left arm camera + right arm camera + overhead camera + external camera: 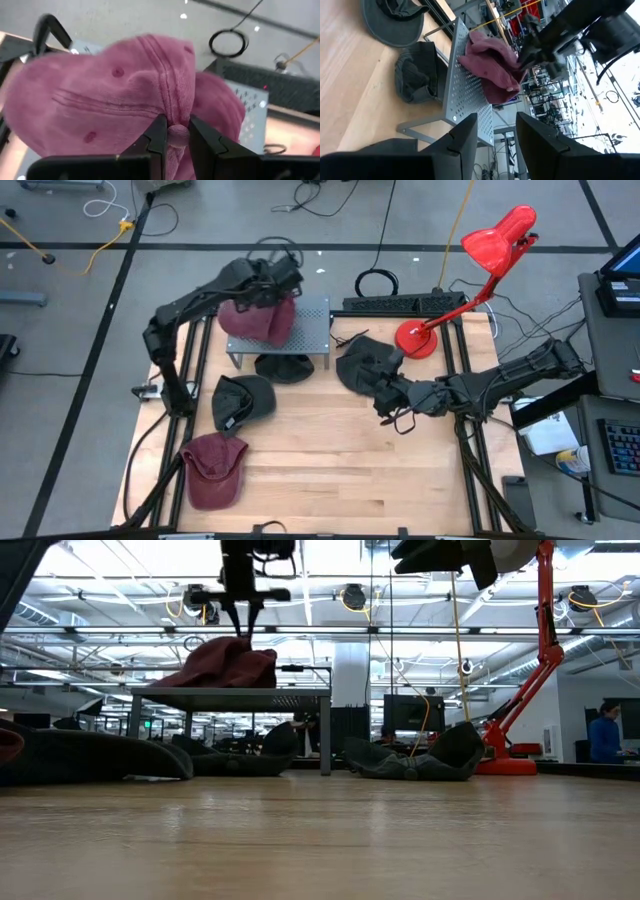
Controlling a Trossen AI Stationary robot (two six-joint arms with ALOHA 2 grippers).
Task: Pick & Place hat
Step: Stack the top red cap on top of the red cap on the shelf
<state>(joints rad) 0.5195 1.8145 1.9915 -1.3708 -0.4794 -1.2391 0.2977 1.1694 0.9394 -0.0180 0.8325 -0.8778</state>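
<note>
Left gripper (176, 135) is pinched on a fold of the maroon hat (262, 318), which sits heaped on the perforated metal shelf (312, 330) at the back of the table (350, 480); the low view shows the cloth resting on the shelf top with the arm coming straight down into it. Risk as I judge it: the grip takes only a thin ridge of fabric, so on release or lift the cap could drag with the fingers, slump toward the shelf's left edge where it already overhangs a little, and slide off. Right gripper (492, 135) hangs over the table's right side with its fingers parted and nothing between them, near a black hat (362, 367). Clutter around: another dark hat (285, 367) under the shelf front, a black cap (240, 400) left of centre, a second maroon cap (212, 470) near the front-left corner. The red desk lamp (470, 275) stands just right of the shelf, its base close to the right arm's reach. A person shows far off in the room behind.
</note>
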